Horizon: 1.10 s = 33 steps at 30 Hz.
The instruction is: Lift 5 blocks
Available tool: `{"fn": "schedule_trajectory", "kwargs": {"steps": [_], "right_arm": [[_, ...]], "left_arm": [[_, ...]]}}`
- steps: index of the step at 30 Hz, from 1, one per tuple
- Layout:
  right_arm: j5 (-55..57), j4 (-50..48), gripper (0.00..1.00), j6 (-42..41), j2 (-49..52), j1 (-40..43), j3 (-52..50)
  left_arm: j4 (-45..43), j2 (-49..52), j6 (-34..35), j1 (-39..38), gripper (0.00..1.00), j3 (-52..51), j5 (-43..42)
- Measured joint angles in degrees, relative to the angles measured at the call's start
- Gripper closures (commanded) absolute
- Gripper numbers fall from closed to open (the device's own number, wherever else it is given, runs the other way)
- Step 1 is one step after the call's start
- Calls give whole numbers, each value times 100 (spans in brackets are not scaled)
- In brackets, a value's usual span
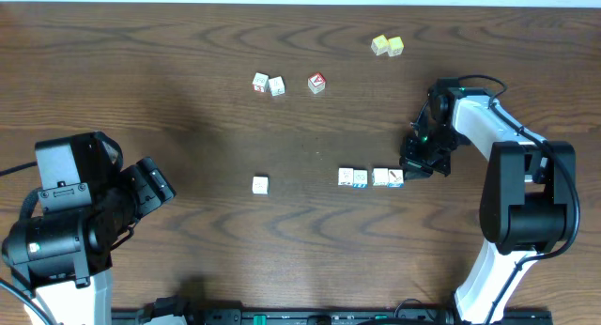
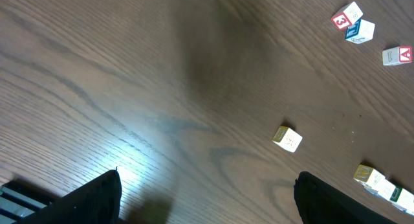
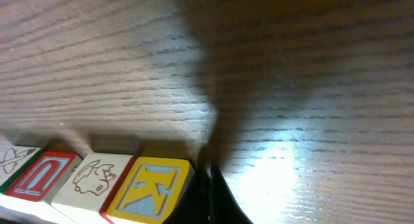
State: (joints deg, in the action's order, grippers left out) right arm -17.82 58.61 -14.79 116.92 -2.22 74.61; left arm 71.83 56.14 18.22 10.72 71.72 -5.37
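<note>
1. Nothing has been lifted. Every one of the blocks rests on the worktop (image 1: 188, 118).
2. Four blocks stand in a row (image 1: 370, 177) by the right arm. The fifth block (image 1: 260, 185) lies well apart on the row's left, roughly in line with it.
3. The right pincer (image 1: 413, 167) is closed and empty, with its tip just beside the K-faced end block (image 3: 152, 188).
4. The left pincer (image 1: 158, 182) is spread wide and empty, well apart from all blocks.
5. Judged outstanding: join the fifth block to the row, clamp the row, and raise it.

There are seven white printed blocks (image 1: 260, 184), two pale yellow cubes (image 1: 379, 45) and one red-faced cube (image 1: 316, 83), ten in all.
</note>
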Motion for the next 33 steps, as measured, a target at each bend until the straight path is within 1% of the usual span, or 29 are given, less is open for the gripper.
{"fn": "schedule_trajectory", "kwargs": {"steps": [10, 24, 33], "right_arm": [[-46, -74, 99, -142, 0, -203, 15], [-92, -79, 99, -328, 0, -251, 20], [-146, -79, 99, -605, 0, -363, 20]], "left_arm": [[0, 0, -2, 0, 14, 0, 0], [0, 0, -2, 0, 14, 0, 0], [0, 0, 0, 0, 14, 0, 0]]}}
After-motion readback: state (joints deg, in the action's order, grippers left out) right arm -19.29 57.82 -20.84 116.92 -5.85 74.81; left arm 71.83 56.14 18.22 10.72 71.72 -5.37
